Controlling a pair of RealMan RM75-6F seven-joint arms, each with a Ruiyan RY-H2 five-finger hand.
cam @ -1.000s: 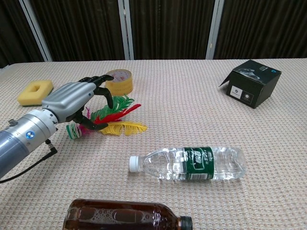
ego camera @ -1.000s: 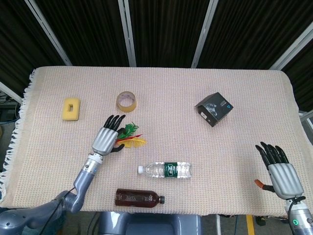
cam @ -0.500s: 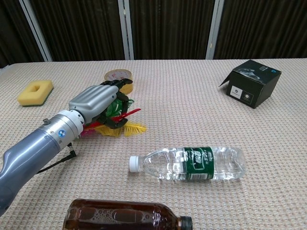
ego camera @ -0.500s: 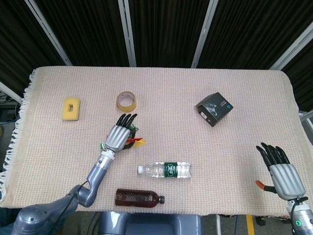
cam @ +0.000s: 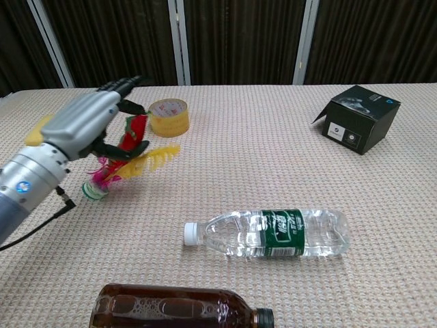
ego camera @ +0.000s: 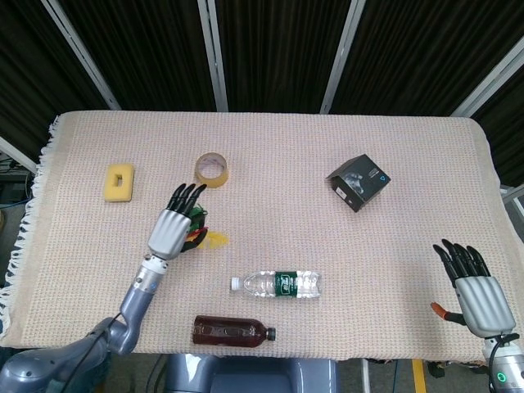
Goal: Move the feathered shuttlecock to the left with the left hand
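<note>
The feathered shuttlecock point(cam: 130, 156) has red, yellow, green and pink feathers and a green base. My left hand point(cam: 83, 128) grips it by the feathers, between thumb and fingers. It hangs tilted, base down and close to the cloth. From the head view my left hand point(ego camera: 172, 228) covers most of the shuttlecock point(ego camera: 214, 239), and only a yellow feather sticks out to the right. My right hand point(ego camera: 475, 285) rests at the table's near right corner, fingers spread, holding nothing. The chest view does not show it.
A tape roll point(ego camera: 212, 169) lies just beyond my left hand and a yellow sponge point(ego camera: 119, 182) further left. A water bottle point(ego camera: 278, 284) and a brown bottle point(ego camera: 231, 330) lie near the front edge. A black box point(ego camera: 359, 182) sits back right.
My left hand closed on the shuttlecock's feathers and carried it left and slightly up, away from the water bottle. The right hand has barely moved.
</note>
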